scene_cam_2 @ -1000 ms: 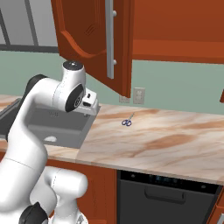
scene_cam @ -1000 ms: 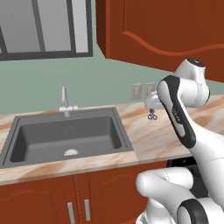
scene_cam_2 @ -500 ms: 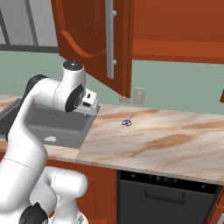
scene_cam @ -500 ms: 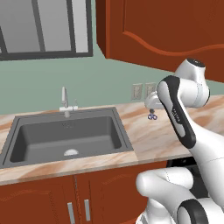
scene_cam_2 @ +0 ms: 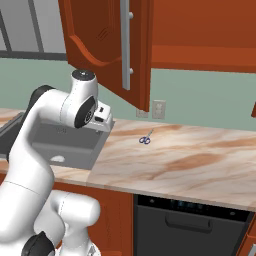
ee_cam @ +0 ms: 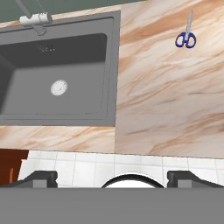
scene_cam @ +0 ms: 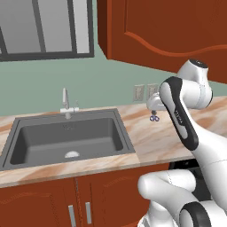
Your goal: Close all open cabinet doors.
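Overhead, one wall-cabinet door (scene_cam_2: pixel 107 47) stands swung well out from its cabinet, filling the upper middle of the right base view, its outer face turned toward the camera and its long silver bar handle (scene_cam_2: pixel 125 45) running down the free edge; in the left base view the same door fills the upper right of the frame as a broad reddish-brown slab with an arched panel. The gripper (ee_cam: pixel 111 176) hangs low, well below that door, pointing straight down at the marble counter (ee_cam: pixel 166 96): its two dark fingertips (ee_cam: pixel 37 176) sit far apart at the bottom corners of the hand view, spread wide with nothing between them. Below them lie the dark sink (ee_cam: pixel 57 74) in the upper left of that view, the faucet (ee_cam: pixel 37 19) at the top edge, and a pair of blue-handled scissors (ee_cam: pixel 186 37) in the upper right, none of which the task concerns. My reading is that the work is at its approach step, with no contact on the door yet. The next move would call for raising the hand from counter level up to the door's free edge, getting onto the outer face or handle side, and pushing it round toward the cabinet front until it sits flush. Whether other wall doors further along also stand open I cannot tell from these frames.
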